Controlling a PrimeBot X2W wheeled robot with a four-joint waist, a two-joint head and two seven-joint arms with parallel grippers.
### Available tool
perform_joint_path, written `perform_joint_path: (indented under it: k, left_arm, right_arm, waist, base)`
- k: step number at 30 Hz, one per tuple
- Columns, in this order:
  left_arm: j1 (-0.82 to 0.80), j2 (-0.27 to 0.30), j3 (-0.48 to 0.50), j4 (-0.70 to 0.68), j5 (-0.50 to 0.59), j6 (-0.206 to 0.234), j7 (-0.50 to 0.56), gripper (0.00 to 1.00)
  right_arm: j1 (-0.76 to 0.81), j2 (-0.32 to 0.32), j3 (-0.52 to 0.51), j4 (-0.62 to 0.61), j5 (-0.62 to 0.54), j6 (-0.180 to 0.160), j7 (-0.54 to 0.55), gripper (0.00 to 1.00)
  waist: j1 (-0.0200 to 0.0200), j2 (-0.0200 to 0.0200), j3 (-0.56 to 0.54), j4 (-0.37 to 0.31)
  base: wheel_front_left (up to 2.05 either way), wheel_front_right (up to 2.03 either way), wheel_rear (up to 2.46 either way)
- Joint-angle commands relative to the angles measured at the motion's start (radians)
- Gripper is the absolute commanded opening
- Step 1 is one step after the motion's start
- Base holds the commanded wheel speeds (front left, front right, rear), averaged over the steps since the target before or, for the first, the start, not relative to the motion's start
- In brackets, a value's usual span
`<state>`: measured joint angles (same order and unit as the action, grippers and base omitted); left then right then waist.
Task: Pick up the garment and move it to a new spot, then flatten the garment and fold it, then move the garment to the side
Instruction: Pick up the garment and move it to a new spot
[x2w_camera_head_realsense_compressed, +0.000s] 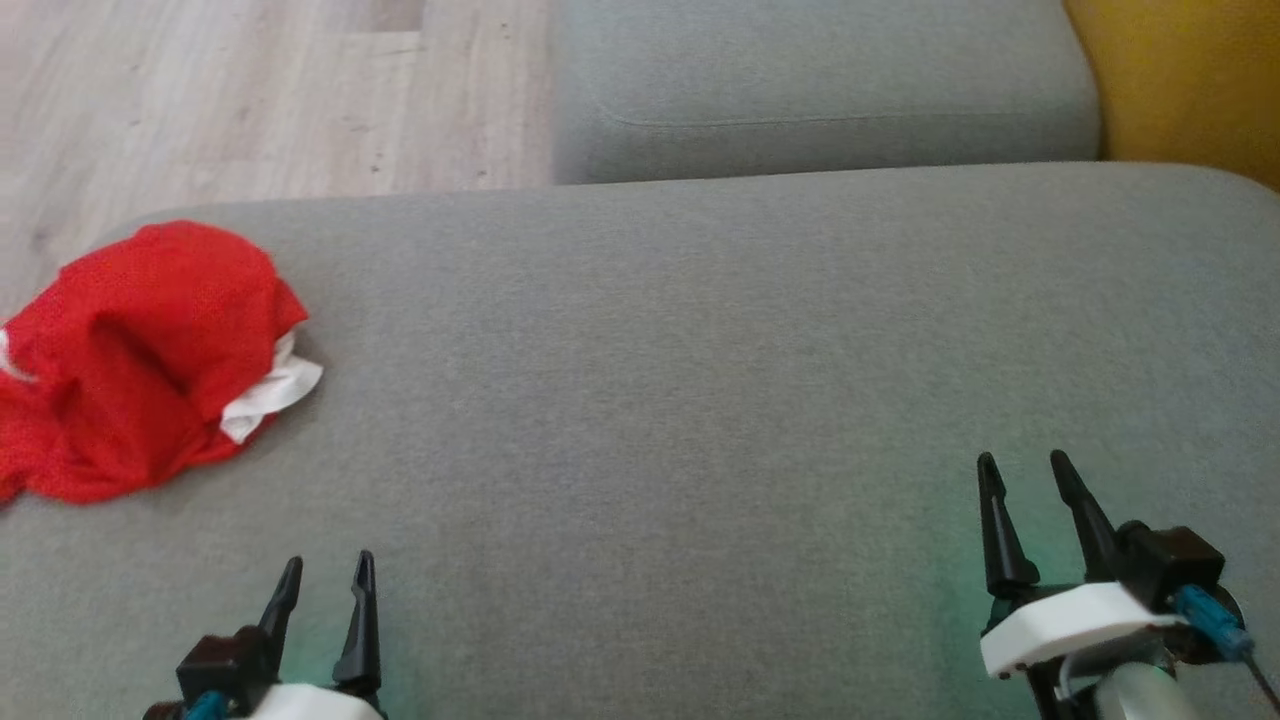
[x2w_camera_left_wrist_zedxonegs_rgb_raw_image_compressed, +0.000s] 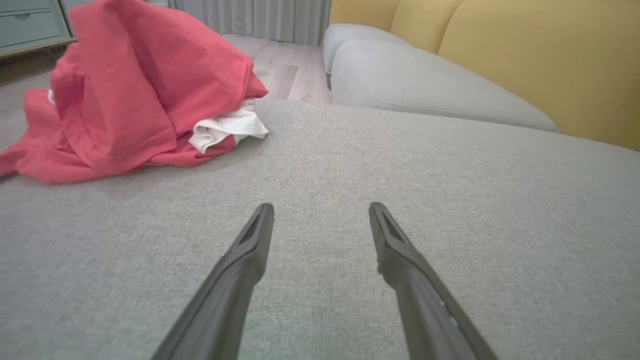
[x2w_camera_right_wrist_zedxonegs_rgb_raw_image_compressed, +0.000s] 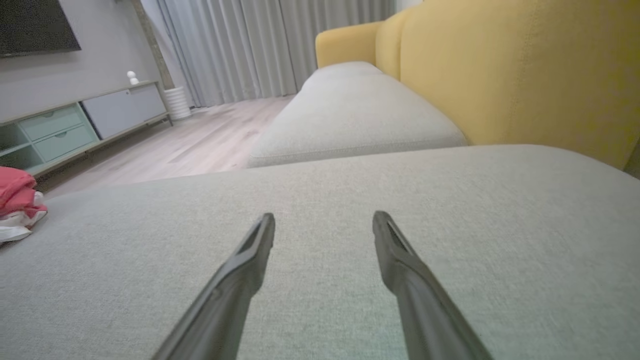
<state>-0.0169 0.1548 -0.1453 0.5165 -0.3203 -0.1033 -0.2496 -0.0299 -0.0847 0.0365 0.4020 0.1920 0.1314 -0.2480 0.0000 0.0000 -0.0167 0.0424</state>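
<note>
The garment (x2w_camera_head_realsense_compressed: 140, 360) is a red top with white trim, crumpled in a heap at the far left edge of the grey sofa cushion (x2w_camera_head_realsense_compressed: 700, 380). In the left wrist view the garment (x2w_camera_left_wrist_zedxonegs_rgb_raw_image_compressed: 140, 90) lies ahead and to the left, and in the right wrist view a bit of the garment (x2w_camera_right_wrist_zedxonegs_rgb_raw_image_compressed: 17, 200) peeks in at the left edge. My left gripper (x2w_camera_head_realsense_compressed: 328, 565) hovers open low on the left, short of the heap, its jaws holding nothing. Over bare cushion at the lower right my right gripper (x2w_camera_head_realsense_compressed: 1025, 462) is open too.
A second grey seat cushion (x2w_camera_head_realsense_compressed: 820, 90) adjoins at the back, with the yellow sofa back (x2w_camera_head_realsense_compressed: 1190, 80) to the right. Wooden floor (x2w_camera_head_realsense_compressed: 250, 90) lies beyond the left edge. A low media cabinet (x2w_camera_right_wrist_zedxonegs_rgb_raw_image_compressed: 80, 125) and curtains (x2w_camera_right_wrist_zedxonegs_rgb_raw_image_compressed: 260, 45) stand across the room.
</note>
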Motion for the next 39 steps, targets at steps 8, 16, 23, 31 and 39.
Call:
perform_joint_path:
  k: [8, 16, 23, 31, 39]
  left_arm:
    - [-0.058, -0.001, 0.012, -0.018, -0.007, -0.006, -0.012, 1.0]
    - [-0.018, 0.021, 0.022, -0.019, -0.024, 0.002, -0.009, 1.0]
    - [-0.003, 0.034, 0.032, -0.037, -0.038, 0.007, -0.006, 1.0]
    - [-0.058, 0.026, 0.025, -0.119, -0.062, 0.005, 0.016, 1.0]
    - [-0.335, 0.105, 0.043, -0.256, -0.146, -0.017, 0.153, 1.0]
  right_arm:
    - [-0.016, -0.01, 0.036, -0.031, -0.017, -0.001, -0.014, 1.0]
    - [-0.021, 0.005, 0.08, -0.021, -0.021, -0.001, -0.014, 1.0]
    - [-0.024, 0.009, 0.1, -0.014, -0.026, -0.001, -0.014, 1.0]
    - [-0.054, -0.019, 0.112, -0.023, -0.033, -0.001, -0.014, 1.0]
    - [-0.15, -0.108, 0.126, -0.06, -0.054, -0.001, -0.014, 1.0]
  waist:
    - [0.0, 0.0, -0.02, 0.181]
    - [0.0, 0.0, -0.037, 0.344]
    - [0.0, 0.0, -0.032, 0.389]
    - [0.0, 0.0, 0.045, 0.361]
    - [0.0, 0.0, 0.276, 0.314]
  base:
    - [0.0, 0.0, 0.0]
    - [0.0, 0.0, 0.0]
    - [0.0, 0.0, 0.0]
    - [0.0, 0.0, 0.0]
    - [0.0, 0.0, 0.0]
